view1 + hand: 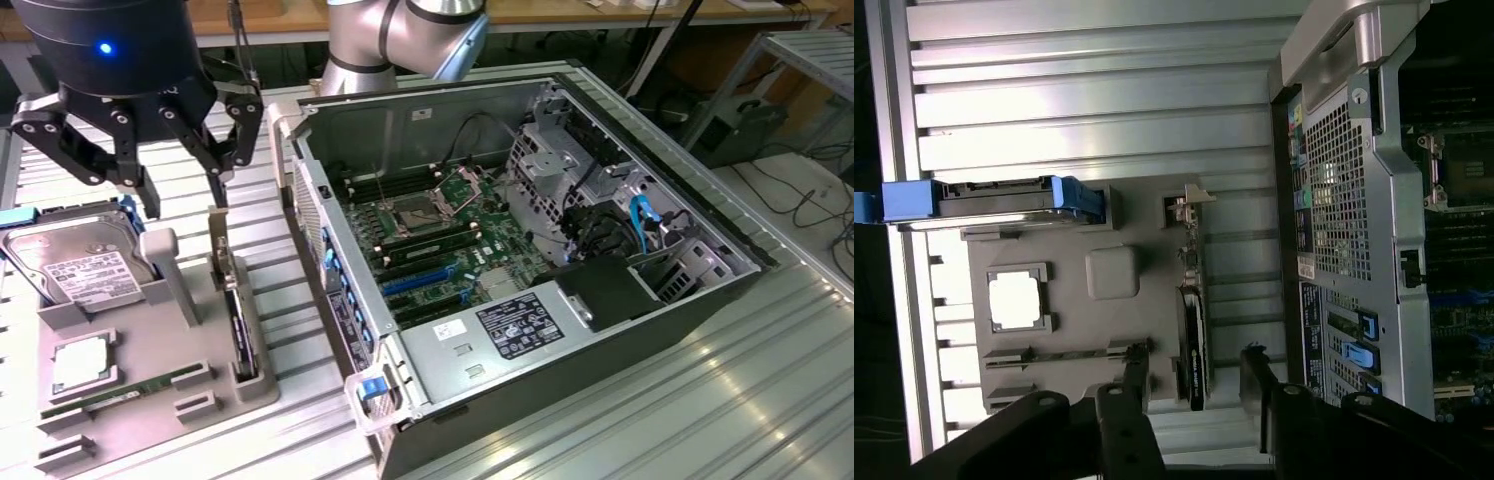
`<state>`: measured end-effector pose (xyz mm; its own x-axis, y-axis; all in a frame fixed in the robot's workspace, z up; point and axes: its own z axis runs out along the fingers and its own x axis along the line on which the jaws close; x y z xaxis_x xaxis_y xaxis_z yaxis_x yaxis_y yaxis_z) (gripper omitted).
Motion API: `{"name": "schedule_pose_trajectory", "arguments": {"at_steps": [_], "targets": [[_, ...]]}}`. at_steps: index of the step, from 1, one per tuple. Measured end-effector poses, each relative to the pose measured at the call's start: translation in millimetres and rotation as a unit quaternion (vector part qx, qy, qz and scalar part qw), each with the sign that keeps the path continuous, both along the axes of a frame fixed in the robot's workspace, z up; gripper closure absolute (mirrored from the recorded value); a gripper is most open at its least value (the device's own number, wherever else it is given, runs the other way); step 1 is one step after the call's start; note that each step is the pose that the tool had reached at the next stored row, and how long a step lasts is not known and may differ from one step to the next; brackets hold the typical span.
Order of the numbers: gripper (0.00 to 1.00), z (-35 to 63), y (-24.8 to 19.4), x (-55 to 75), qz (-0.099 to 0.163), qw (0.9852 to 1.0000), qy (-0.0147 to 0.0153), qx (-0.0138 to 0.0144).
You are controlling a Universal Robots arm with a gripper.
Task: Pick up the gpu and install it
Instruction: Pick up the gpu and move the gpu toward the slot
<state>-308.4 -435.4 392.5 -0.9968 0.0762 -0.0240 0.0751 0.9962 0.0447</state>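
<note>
**A:** What are the largest things in front of you?

**B:** You have a ribbed metal surface (694, 420). It carries an open black computer case (601, 375), which lies on its side with the green motherboard (441, 235) facing up. Beside the case, on the exterior view's left, sits a grey holder tray (160, 410).

**A:** Where is your arm?

**B:** Your gripper (184, 200) hangs above the tray. Its jaws are spread and hold nothing.

**A:** And the gpu?

**B:** The gpu (242, 335) stands on its edge in a slot along the side of the tray nearest the case. It is not in the case. From the wrist camera, the gpu (1194, 345) lines up with the gap between the two dark fingers (1126, 400), and neither finger touches it.

**A:** What else is on the tray?

**B:** A silver hard drive (74, 275) with a white label leans in a slot at the far side of the tray from the case. Nearer you, a square silver processor (83, 362) lies flat. A long narrow green memory stick (120, 395) lies just beside it.
</note>
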Motion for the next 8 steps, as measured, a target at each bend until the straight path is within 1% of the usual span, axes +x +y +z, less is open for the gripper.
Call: {"name": "schedule_pose_trajectory", "arguments": {"at_steps": [1,2,4,5,7,8], "targets": [[0.46,-0.1,0.0,0.0,0.0,1.0,0.0,0.0],[0.46,-0.8,0.5,0.1,0.0,1.0,0.0003,0.0],[0.46,-3.2,0.7,0.1,0.017,0.9998,0.0013,-0.0001],[0.46,-4.1,0.3,0.2,0.022,0.9998,0.0018,0.0],[0.46,-5.5,-3.3,0.2,0.024,0.9997,0.0029,-0.0001],[0.46,-6.6,-6.3,0.2,0.024,0.9997,0.0032,-0.0001]]}}
